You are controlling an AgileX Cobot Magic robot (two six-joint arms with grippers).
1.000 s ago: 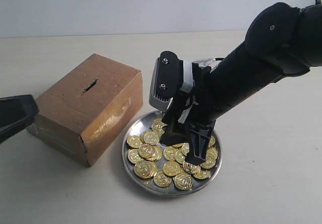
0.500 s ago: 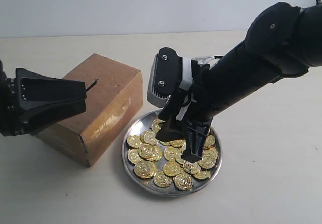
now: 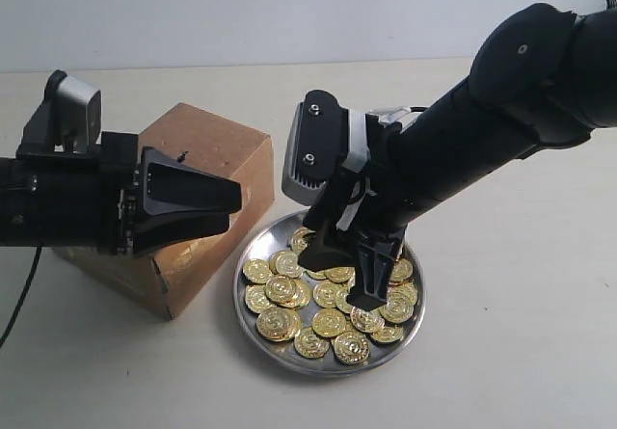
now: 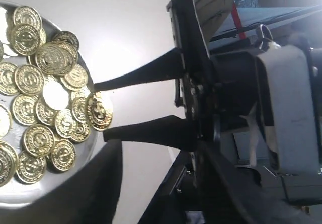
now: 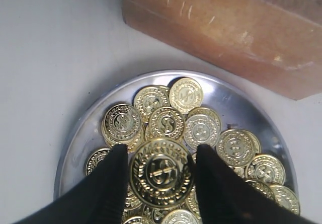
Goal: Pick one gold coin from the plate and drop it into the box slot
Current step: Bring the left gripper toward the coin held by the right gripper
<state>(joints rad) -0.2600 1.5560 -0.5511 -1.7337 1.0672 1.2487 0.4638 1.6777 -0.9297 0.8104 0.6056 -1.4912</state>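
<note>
We see the right gripper (image 3: 335, 277) reaching down over the plate (image 3: 280, 228), its two dark fingers (image 5: 108, 183) clamped on one gold coin (image 5: 162, 172). In the right wrist view this coin sits face-on between the fingers and looks larger than the ones under it, so we take it to be lifted just clear of the heap. In the left wrist view we see the same coin on edge between the same two fingertips, above the plate. The loose coins (image 3: 289, 294) lie heaped in the plate, many overlapping, and they fill most of its floor.

The plate rests on the pale table (image 3: 501, 352), and the box (image 3: 236, 154) stands just beside it on the left of the exterior view. We cannot tell whether the two touch.

The left gripper (image 3: 220, 209) hangs in front of the box with its fingers pointing towards the plate. Its claw stands wide apart with nothing in it. It covers part of the box's top, so we can make out only the end of the slot. We cannot tell whether this gripper touches the box
</note>
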